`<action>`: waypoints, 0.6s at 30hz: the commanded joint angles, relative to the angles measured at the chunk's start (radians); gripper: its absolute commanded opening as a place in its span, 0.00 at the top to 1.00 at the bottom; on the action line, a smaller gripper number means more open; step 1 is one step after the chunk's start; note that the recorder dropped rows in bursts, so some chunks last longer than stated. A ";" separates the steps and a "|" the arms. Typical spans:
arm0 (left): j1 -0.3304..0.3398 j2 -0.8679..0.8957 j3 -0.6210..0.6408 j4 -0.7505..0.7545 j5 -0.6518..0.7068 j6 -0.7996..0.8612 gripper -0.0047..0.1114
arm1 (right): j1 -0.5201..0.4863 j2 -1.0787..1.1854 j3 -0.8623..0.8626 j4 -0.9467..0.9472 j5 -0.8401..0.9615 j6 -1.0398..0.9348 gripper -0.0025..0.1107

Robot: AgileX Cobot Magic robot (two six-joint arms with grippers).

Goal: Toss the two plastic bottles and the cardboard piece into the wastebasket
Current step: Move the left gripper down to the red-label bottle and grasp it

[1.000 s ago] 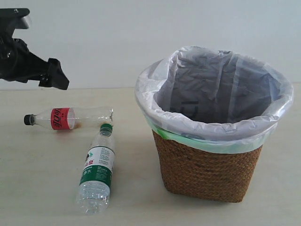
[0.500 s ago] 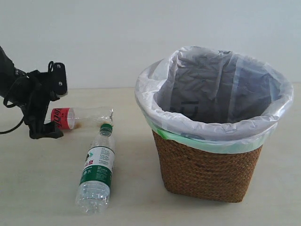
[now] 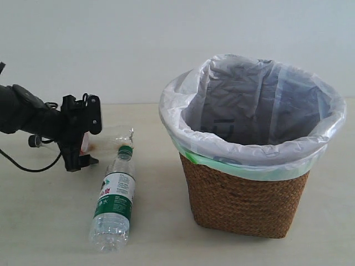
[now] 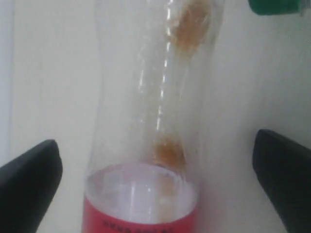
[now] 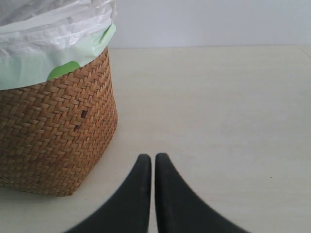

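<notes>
The red-label bottle [image 3: 111, 137] lies on the table at the left, its label partly hidden behind my left gripper [image 3: 86, 136]. In the left wrist view this bottle [image 4: 155, 121] runs between my two fingertips [image 4: 31, 179], which stand wide apart on either side without touching it; the gripper is open. The green-label bottle [image 3: 115, 199] lies nearer the front, its green cap [image 4: 274, 6] close to the red-label one. The wicker wastebasket [image 3: 244, 194] stands at the right. My right gripper [image 5: 153, 160] is shut beside the wastebasket [image 5: 53, 131], out of the exterior view. The cardboard piece is out of view.
A translucent white bag [image 3: 255, 105] lines the basket, with a green band [image 3: 244, 166] below the rim. A black cable [image 3: 22, 166] trails from the left arm over the table. Bare tabletop [image 5: 218, 107] lies to the right of the basket.
My left gripper came down from above and moved right along the table, and now straddles the red-label bottle's body. Both bottles and the basket have stayed where they were.
</notes>
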 commanded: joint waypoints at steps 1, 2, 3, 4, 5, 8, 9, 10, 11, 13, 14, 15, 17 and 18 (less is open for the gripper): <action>-0.038 0.017 -0.006 0.012 -0.120 0.003 0.07 | -0.006 -0.005 0.000 -0.008 -0.010 -0.004 0.98; -0.043 0.021 -0.006 0.012 -0.151 0.003 0.09 | -0.006 -0.005 0.000 -0.008 -0.010 -0.004 0.98; -0.043 0.026 -0.006 0.012 -0.183 0.003 0.14 | -0.006 -0.005 0.000 -0.008 -0.010 -0.004 0.98; -0.043 0.028 -0.006 0.012 -0.187 0.003 0.21 | -0.006 -0.005 0.000 -0.008 -0.010 -0.004 0.98; -0.043 0.031 -0.006 0.012 -0.185 0.003 0.27 | -0.006 -0.005 0.000 -0.008 -0.010 -0.004 0.98; -0.043 0.044 -0.006 0.012 -0.143 0.003 0.59 | -0.006 -0.005 0.000 -0.008 -0.010 -0.004 0.98; -0.043 0.051 -0.006 0.012 -0.126 0.003 0.70 | -0.006 -0.005 0.000 -0.008 -0.010 -0.004 0.98; -0.043 0.054 -0.006 0.012 -0.111 0.003 0.81 | -0.006 -0.005 0.000 -0.008 -0.010 -0.004 0.98; -0.043 0.059 -0.006 0.012 -0.105 0.003 0.90 | -0.006 -0.005 0.000 -0.008 -0.010 -0.004 0.98; -0.043 0.063 -0.006 0.008 -0.107 0.000 0.93 | -0.006 -0.005 0.000 -0.008 -0.008 -0.004 0.98; -0.043 0.063 -0.006 0.005 -0.115 -0.016 0.93 | -0.006 -0.005 0.000 -0.008 -0.008 -0.004 0.98; -0.043 0.056 -0.006 0.005 -0.145 -0.065 0.93 | -0.006 -0.005 0.000 -0.008 -0.008 -0.004 0.98; -0.043 0.041 -0.006 0.005 -0.191 -0.158 0.93 | -0.006 -0.005 0.000 -0.008 -0.008 -0.004 0.98; -0.043 0.023 -0.006 0.005 -0.223 -0.210 0.93 | -0.006 -0.005 0.000 -0.008 -0.008 -0.004 0.98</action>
